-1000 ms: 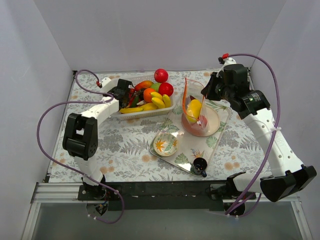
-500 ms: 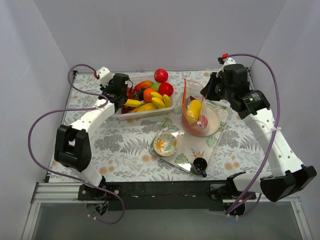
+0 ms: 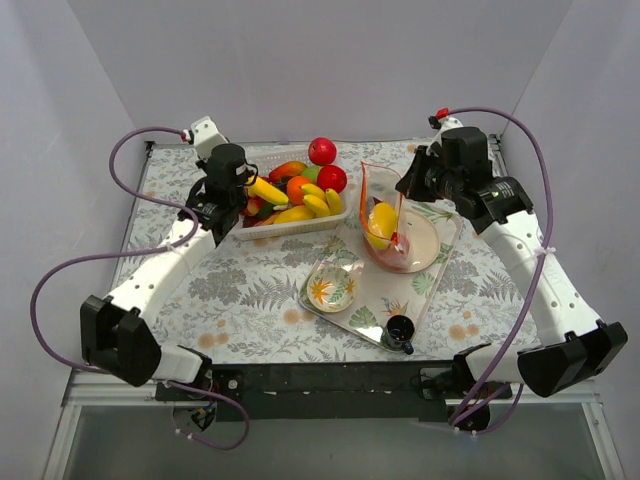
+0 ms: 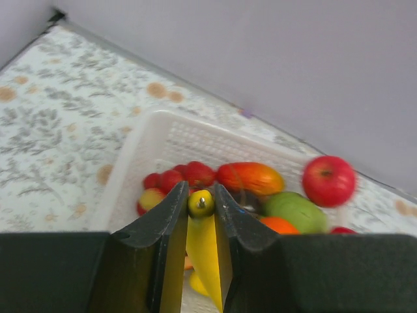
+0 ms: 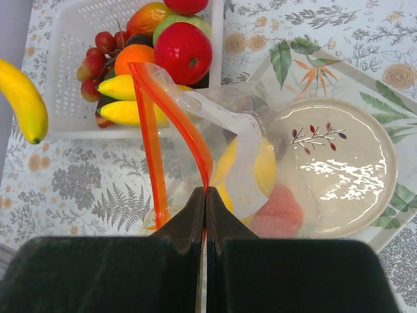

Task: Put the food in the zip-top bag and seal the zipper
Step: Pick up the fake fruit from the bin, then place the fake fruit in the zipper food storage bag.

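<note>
banana point(image 3: 268, 190) is hanging clamped in the left pincer point(image 4: 201, 195) above the basket point(image 3: 300, 226); likely failure is it snagging the zip-top bag point(image 3: 385, 205), since the right pincer point(image 5: 205, 195), clenched on the zipper point(image 5: 171, 107), is offering only a narrow mouth.

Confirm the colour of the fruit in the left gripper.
Yellow, a banana; the left wrist view shows it best.

The gripper point(image 4: 201, 203) pinches a yellow banana point(image 4: 204, 251) above the basket point(image 4: 140, 150).
</note>
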Controlling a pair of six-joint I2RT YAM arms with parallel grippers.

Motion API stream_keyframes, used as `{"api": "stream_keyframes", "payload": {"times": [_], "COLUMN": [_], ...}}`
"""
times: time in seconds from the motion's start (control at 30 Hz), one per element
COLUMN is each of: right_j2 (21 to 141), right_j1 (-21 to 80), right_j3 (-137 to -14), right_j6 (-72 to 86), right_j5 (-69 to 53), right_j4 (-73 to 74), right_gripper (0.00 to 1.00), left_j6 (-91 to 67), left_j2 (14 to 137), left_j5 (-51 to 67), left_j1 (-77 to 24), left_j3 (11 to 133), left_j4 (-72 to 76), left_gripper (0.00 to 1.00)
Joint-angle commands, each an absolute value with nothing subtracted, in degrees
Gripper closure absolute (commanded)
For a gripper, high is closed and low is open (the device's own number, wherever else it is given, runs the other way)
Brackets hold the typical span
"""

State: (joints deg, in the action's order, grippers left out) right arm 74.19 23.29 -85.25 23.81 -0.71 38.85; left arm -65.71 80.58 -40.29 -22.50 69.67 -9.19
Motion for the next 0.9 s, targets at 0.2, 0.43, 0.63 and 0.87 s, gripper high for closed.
{"api": "stream_keyframes", "payload": {"times": [0.2,0.43,0.63,0.87], "right_j2": [75.9,77.5,77.3,77.6], "right_j1": [24.5,25.3,25.7,25.8], "right_j3": [-87.0,-88.0,-87.7,-89.0], "right_j6": [25.2,26.6,27.9,28.3], "right_j5": [-2.7,-4.3,-5.3,-5.3], "right_j4": [35.1,35.2,35.8,37.5], "right_gripper": [0.99,0.99,0.99,0.99], "left_j6": [-59.4,-58.5,-42.0,-33.3], "left_j2": [75.2,80.3,86.2,92.0], "left_j5": [-34.4,-36.0,-46.1,-51.8], "left_j1": [-42.0,-50.8,-57.5,-60.2], "left_j3": [73.1,74.8,74.2,72.4], "left_j4": [2.9,10.4,27.9,44.9], "left_gripper": [1.0,1.0,1.0,1.0]}}
